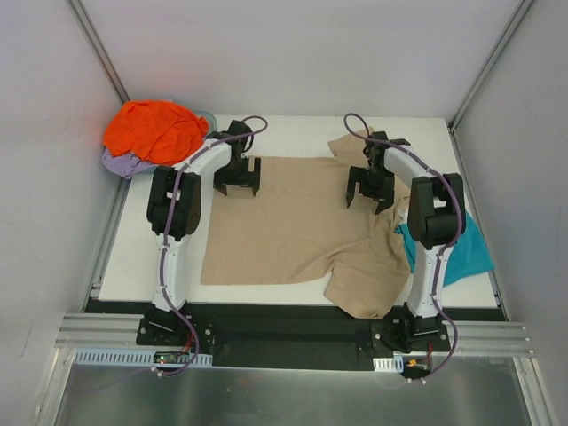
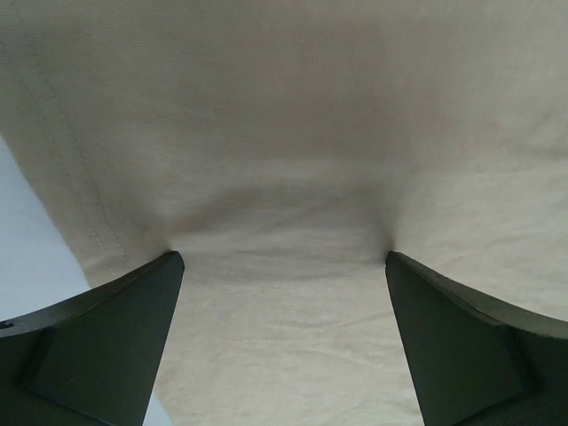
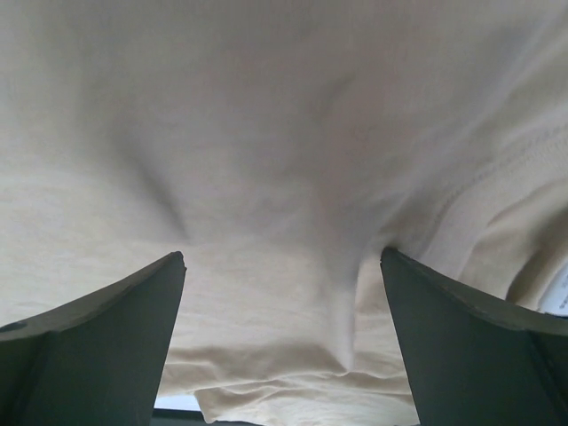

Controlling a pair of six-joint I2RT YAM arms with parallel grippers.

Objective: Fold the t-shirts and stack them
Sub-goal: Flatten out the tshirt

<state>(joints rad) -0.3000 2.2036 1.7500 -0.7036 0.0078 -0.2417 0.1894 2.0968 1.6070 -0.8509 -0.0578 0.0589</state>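
White table top [image 1: 293, 133] inside a plain light-walled enclosure with aluminium posts in the far corners. A black base strip and metal rails run along the near edge.

Count: 4 t-shirts, 2 arms, 1 basin.

- Tan shirt [image 1: 293, 222]: spread mostly flat mid-table. Its near-right sleeve hangs toward the table's near edge and its far-right part is rumpled.
- Teal shirt [image 1: 470, 253]: at the right table edge, partly hidden by the right arm, with the tan shirt lying over its left side.
- Orange shirt [image 1: 155, 129]: bunched in a heap at the far-left corner.
- Lavender shirt [image 1: 120, 164]: under the orange one, only its near-left fringe showing.

Basin [image 1: 209, 116]: only a sliver of teal-grey rim shows behind the orange heap. The orange and lavender shirts look piled at or in it, but cannot tell how much sits inside.

Left gripper [image 1: 238, 182]: jaws wide apart, clamped on nothing, tips down on the tan cloth at its far-left edge. The left wrist view shows the cloth dimpling at both fingertips [image 2: 169, 262], with bare table to the left.

Right gripper [image 1: 371, 195]: jaws also wide apart, holding nothing, tips pressing the far-right tan cloth, which wrinkles between the fingers [image 3: 390, 262].
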